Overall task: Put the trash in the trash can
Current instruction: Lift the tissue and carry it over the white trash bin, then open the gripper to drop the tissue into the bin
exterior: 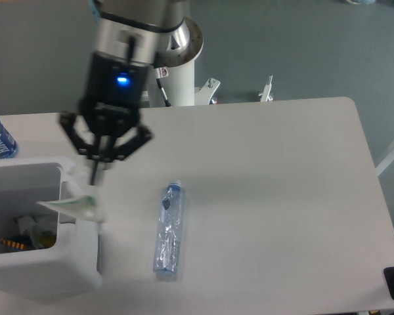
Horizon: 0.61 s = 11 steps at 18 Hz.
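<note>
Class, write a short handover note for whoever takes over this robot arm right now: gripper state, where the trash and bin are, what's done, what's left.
Gripper: fingers look closed, gripping the crumpled white paper packet.
Packet: hangs above the rim of the boxy white plastic trash can, partly over the opening, not dropped in.
Flattened clear plastic bottle: lies on the white table, right of the can, untouched.
Left: drop the packet in, then bin the bottle.

Flattened clear bottle [169, 229] lying flat on the tabletop, bluish label showing, long axis running 12 to 6, cap end pointing toward 12. Crumpled white packet [74, 205] held tilted in the gripper above the right rim of the trash can [43, 272], at 9 o'clock from the bottle. Boxy white bin occupying the lower-left corner, opening facing up, already holding some scraps.
</note>
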Tool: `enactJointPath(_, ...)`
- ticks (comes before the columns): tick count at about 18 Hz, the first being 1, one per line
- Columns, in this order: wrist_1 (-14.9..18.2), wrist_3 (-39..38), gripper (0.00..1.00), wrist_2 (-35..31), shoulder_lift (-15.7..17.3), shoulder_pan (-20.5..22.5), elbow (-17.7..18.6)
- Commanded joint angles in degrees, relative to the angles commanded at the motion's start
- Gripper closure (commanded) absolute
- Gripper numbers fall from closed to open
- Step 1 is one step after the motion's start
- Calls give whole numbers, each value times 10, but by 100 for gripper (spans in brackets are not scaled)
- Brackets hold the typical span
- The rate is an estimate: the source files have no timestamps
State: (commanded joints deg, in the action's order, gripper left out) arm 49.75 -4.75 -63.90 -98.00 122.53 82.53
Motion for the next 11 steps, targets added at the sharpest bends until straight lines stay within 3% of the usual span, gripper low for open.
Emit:
enactJointPath(5, -1, 7, 100, 31, -17, -31, 2)
enactJointPath(6, -2, 10, 96, 31, -25, -39, 1)
enactJointPath(7, -2, 16, 76, 31, -33, -46, 0)
enactJointPath(9, -12, 50, 0, 30, -43, -47, -9)
enactJointPath(11, -12, 58, 0, 30, -40, -46, -11)
